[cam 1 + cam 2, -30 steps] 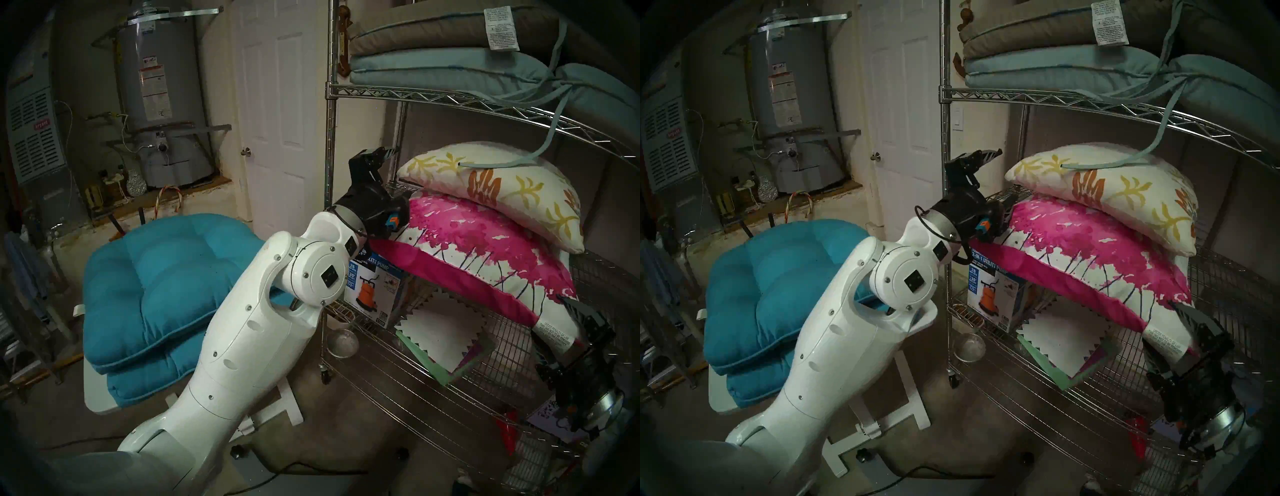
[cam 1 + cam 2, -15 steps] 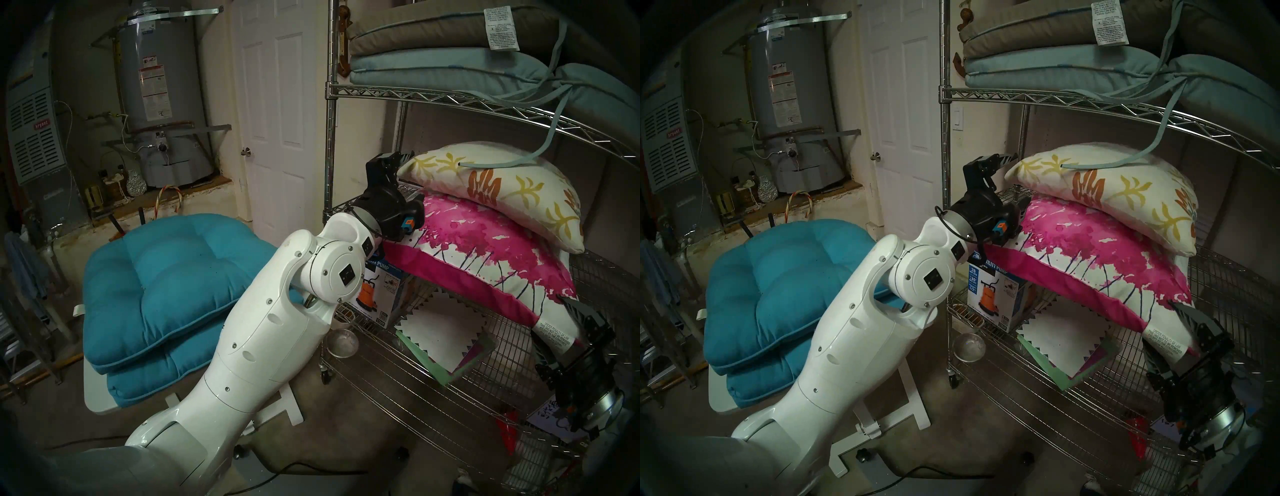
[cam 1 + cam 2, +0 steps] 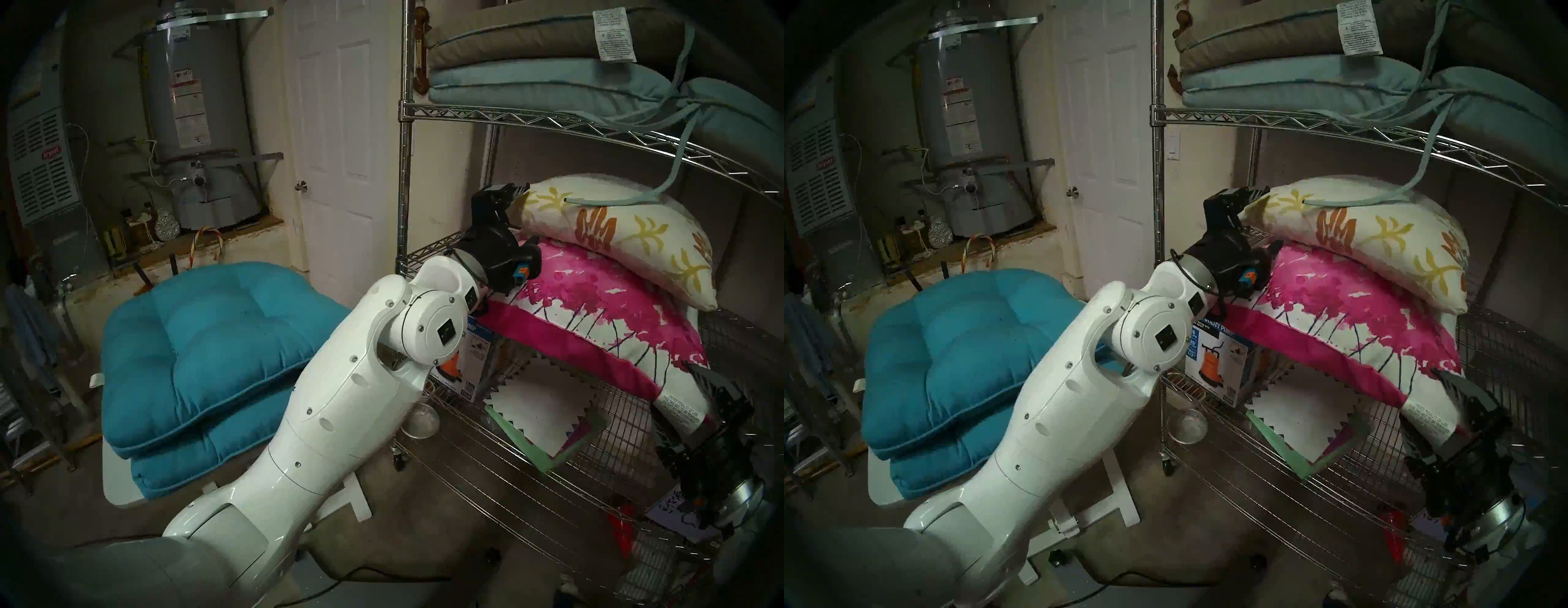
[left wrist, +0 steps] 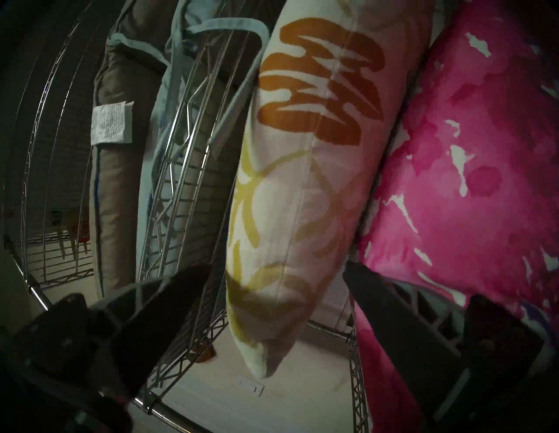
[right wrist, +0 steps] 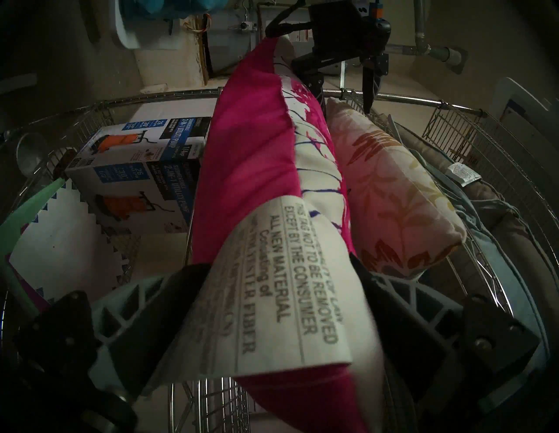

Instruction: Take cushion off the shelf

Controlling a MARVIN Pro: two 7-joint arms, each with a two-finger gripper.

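The shelf (image 3: 405,170) is a chrome wire rack. On its middle tier a cream floral cushion (image 3: 615,229) lies on a pink splash-print cushion (image 3: 594,305). My left gripper (image 3: 522,214) is open, with its fingers above and below the floral cushion's left corner. The left wrist view shows that corner (image 4: 302,181) between the spread fingers of the gripper (image 4: 272,272). My right gripper (image 3: 679,399) is open around the pink cushion's front right corner. The right wrist view shows that corner's white tag (image 5: 287,287) between the fingers.
Two teal tufted cushions (image 3: 203,348) are stacked on a white folding table (image 3: 116,479) at the left. Grey and pale blue seat pads (image 3: 530,80) fill the upper tier, and their tie strap (image 3: 674,170) hangs onto the floral cushion. A pump box (image 3: 475,361) stands under the pink cushion.
My left arm has reached right, past the shelf post. Its open gripper now straddles the floral cushion's left corner. The right arm has not moved.
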